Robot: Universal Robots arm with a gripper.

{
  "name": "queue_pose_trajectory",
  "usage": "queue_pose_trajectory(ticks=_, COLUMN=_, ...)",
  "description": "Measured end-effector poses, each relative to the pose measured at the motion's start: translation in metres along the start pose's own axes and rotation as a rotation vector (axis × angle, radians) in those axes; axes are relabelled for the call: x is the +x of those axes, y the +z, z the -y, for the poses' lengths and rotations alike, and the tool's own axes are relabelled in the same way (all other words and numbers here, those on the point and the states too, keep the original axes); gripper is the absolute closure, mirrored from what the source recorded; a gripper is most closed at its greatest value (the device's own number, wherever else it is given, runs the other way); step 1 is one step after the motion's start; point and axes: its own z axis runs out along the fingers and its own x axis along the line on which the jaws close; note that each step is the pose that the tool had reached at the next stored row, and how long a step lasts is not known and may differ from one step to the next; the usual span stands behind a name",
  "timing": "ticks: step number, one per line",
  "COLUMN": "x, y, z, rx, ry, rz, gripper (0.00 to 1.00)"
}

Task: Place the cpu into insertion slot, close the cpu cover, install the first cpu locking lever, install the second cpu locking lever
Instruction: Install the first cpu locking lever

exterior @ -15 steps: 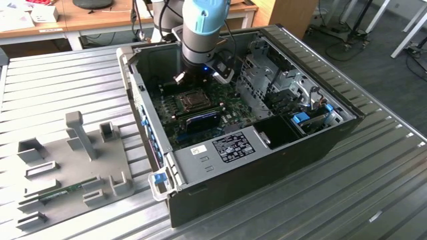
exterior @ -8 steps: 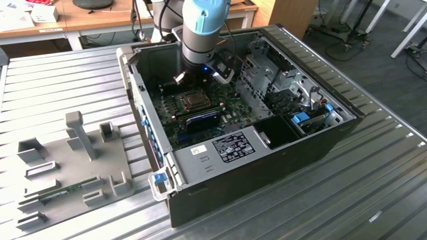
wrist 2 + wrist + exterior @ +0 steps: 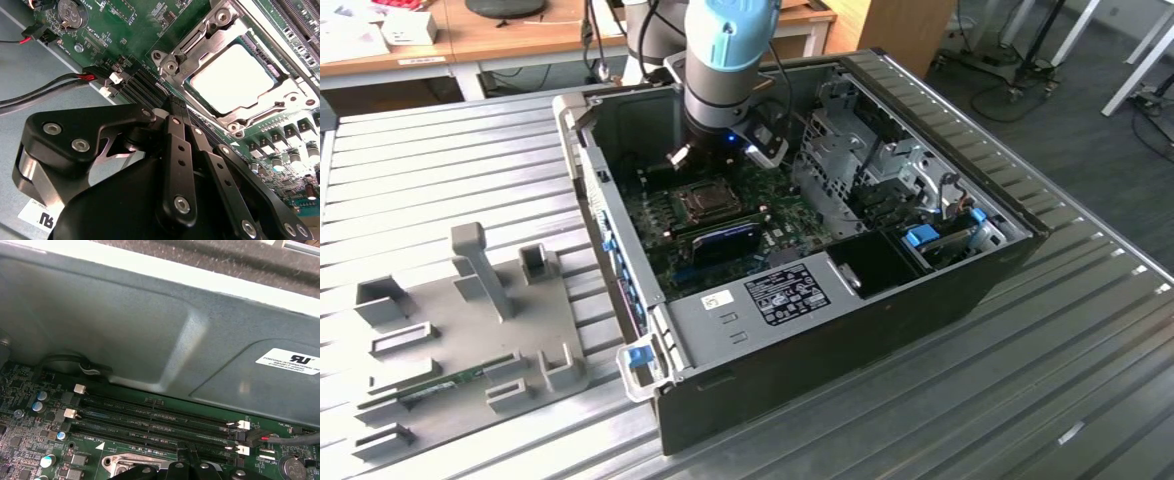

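Note:
The cpu (image 3: 231,80) lies flat in the insertion slot (image 3: 708,201), its pale grey top showing through the window of the cpu cover (image 3: 282,106). The cover lies down over the chip. My gripper (image 3: 172,102) is shut with nothing between its black fingers. Its tips sit just beside the socket's corner, over the edge nearest the long black memory slots (image 3: 150,422). In the exterior view the gripper (image 3: 710,158) hangs low inside the open computer case, just behind the socket. How the locking levers stand I cannot tell.
The case's grey side wall (image 3: 150,325) rises close behind the memory slots. Red and black cables (image 3: 60,82) run along the board's edge near the gripper. A drive cage (image 3: 881,160) fills the case's right side. A grey fixture plate (image 3: 454,330) lies on the table at the exterior view's left.

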Motion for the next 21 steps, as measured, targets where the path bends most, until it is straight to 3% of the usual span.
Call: queue_pose_trajectory(ticks=21, x=-0.0009, y=-0.002, z=-0.003, rx=0.0024, ry=0.0, rz=0.0001, gripper=0.9)
